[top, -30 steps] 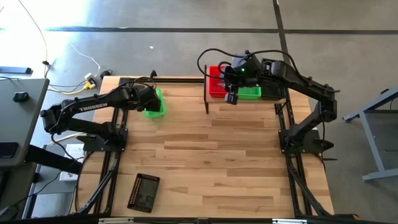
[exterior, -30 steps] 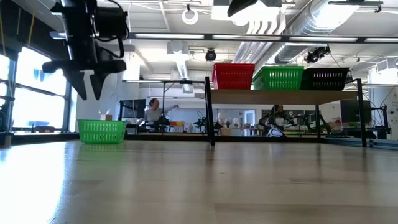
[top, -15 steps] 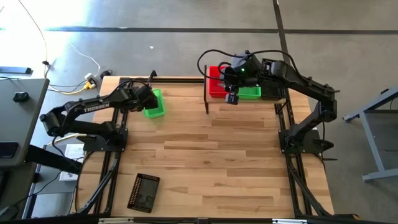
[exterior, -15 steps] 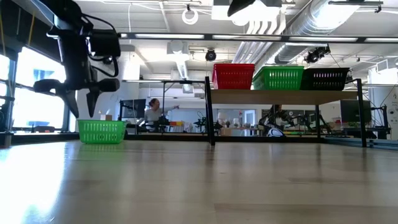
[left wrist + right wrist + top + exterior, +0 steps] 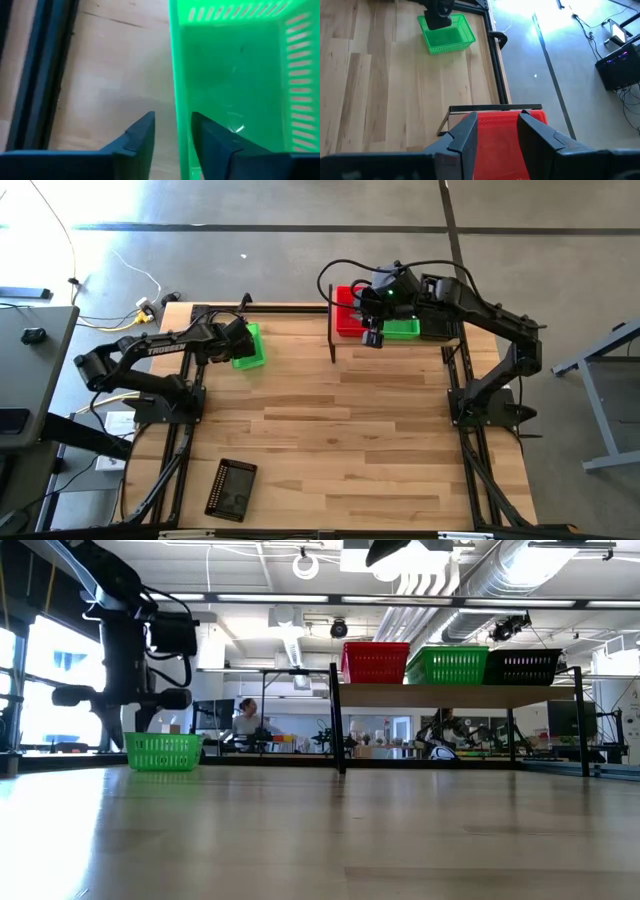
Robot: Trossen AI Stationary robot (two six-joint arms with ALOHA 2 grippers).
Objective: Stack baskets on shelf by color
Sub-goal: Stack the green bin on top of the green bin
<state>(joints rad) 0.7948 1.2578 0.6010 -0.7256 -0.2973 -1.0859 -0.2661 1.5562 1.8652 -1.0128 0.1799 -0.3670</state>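
Since a second ago the left hand [image 5: 172, 132] has come down onto the green basket [image 5: 248, 346] at the tabletop's [image 5: 340, 450] ten o'clock; we see its fingers slightly parted, straddling one basket wall. The right hand [image 5: 496, 131], part open and empty, hovers over the shelf [image 5: 450, 694] at one o'clock, which carries red, green and black baskets.

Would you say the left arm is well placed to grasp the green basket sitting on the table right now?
Probably yes. The left gripper is open and straddles one side wall of the green basket, one finger inside and one outside. Nothing lies between them, and the right gripper is away above the shelf.
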